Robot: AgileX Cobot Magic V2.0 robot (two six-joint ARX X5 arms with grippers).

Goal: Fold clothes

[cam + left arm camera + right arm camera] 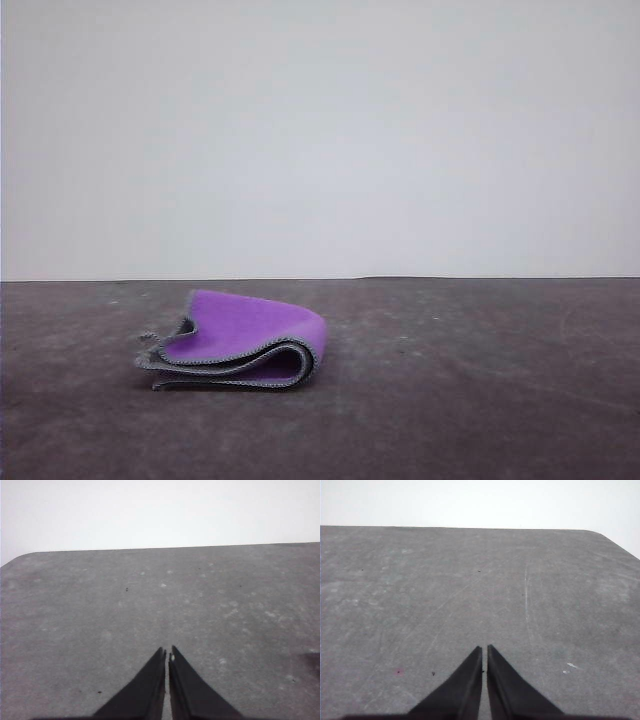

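A folded purple-and-grey cloth (245, 340) lies on the dark table (480, 400). The left gripper (167, 655) and right gripper (484, 650) hover above bare tabletop, both clenched and empty.

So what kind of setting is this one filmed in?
Probably a bare lab test bench: a scuffed dark grey table, a plain white wall, and one folded purple cloth.
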